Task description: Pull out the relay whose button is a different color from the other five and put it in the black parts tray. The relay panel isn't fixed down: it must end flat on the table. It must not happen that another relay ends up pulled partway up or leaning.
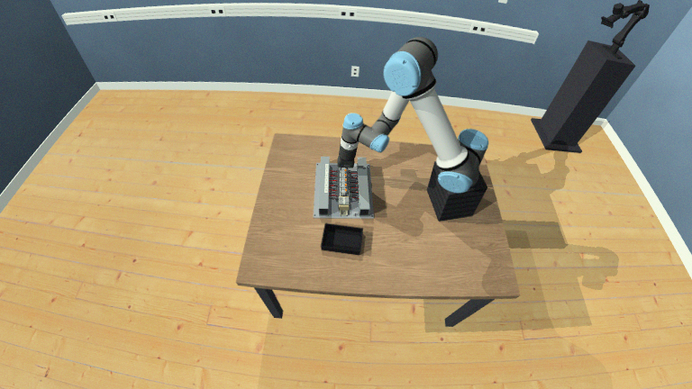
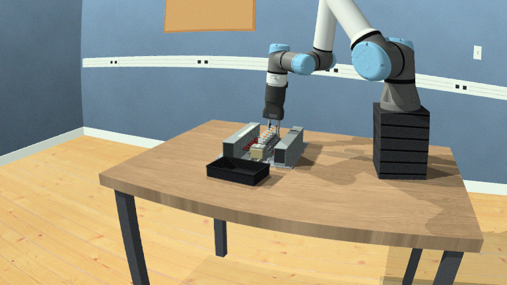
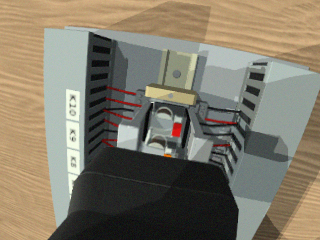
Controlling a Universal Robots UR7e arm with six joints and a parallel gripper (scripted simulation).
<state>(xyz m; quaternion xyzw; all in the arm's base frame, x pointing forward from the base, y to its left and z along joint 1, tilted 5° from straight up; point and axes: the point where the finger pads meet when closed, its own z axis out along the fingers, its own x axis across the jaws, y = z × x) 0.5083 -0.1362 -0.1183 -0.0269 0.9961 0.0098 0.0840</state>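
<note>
The grey relay panel (image 1: 321,196) (image 2: 239,136) (image 3: 63,67) lies flat on the table, with a row of relays (image 1: 343,188) (image 2: 266,138) between its two slotted ducts. My gripper (image 1: 346,164) (image 2: 272,126) (image 3: 167,117) is tilted, its top leaning to the right, over the far end of the row. It is shut on the relay with the red button (image 3: 175,130). The relay sits level with the rest of the row; the other relays' buttons look orange. The black parts tray (image 1: 341,250) (image 2: 232,175) stands empty just in front of the panel's near end.
A beige block (image 1: 344,205) (image 2: 257,152) (image 3: 176,74) sits at the near end of the relay row. The arm's black pedestal (image 1: 455,196) (image 2: 401,144) stands on the wooden table (image 1: 408,262) (image 2: 336,192), to the right of the panel.
</note>
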